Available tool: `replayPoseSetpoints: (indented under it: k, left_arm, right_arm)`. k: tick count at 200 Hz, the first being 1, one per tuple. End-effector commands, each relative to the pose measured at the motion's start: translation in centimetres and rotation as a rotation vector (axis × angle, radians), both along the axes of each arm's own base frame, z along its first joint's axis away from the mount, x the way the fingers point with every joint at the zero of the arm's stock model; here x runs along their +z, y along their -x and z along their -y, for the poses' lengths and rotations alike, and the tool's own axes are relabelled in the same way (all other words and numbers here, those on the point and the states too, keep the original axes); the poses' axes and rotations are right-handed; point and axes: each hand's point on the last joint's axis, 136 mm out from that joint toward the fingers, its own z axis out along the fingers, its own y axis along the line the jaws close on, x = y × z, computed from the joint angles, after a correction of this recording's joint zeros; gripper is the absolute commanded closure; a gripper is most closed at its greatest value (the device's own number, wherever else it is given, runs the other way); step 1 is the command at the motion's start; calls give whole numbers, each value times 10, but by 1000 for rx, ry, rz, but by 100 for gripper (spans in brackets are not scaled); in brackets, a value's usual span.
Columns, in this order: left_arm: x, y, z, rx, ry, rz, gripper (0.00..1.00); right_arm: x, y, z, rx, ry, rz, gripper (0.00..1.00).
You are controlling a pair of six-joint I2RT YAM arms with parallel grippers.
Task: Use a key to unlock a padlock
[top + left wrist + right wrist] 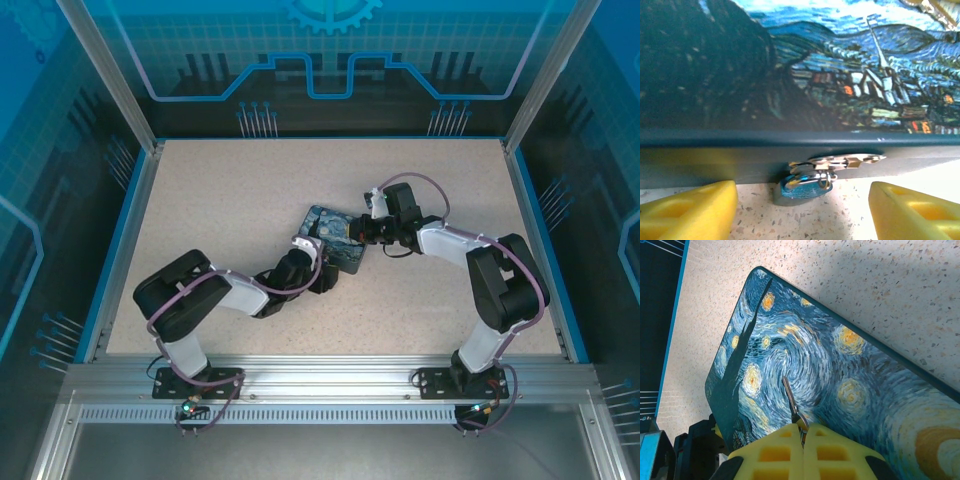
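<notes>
Left gripper [802, 210]: low at the tin's side wall, its yellow fingers [687, 210] spread wide, one on each side of the padlock and touching neither it nor the wall.
Padlock [802, 186]: blue-teal body hanging from the metal hasp [840, 162] on the tin's side wall, its base at the speckled table [230, 200].
Tin [840, 75]: lies flat mid-table, turned at an angle, painted lid up.
Key [789, 395]: thin dark shaft sticking out of the right fingers over the lid's swirls; contact with the lid cannot be told.
Right gripper [804, 432]: above the lid, fingers pressed together on the key's head.
</notes>
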Motion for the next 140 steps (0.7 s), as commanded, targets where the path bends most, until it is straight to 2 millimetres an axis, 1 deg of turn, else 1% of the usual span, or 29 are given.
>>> replayPoseSetpoints:
  k: [1, 44, 81, 113, 140]
  left_arm:
    - [2, -7, 3, 14, -56, 38, 32]
    - [1, -13, 4, 35, -80, 52, 40]
    - [7, -15, 14, 7, -54, 58, 49]
    - [20, -8, 36, -85, 35, 38, 48]
    - [26, -5, 46, -119, 87, 17, 48]
  right_arm:
    - [-9, 6, 9, -14, 40, -35, 100]
    - [-8, 6, 9, -14, 39, -32, 100]
    - [-7, 7, 8, -8, 35, -30, 100]
    - [-5, 7, 8, -7, 34, -28, 100]
    - [-4, 6, 8, -8, 33, -24, 100]
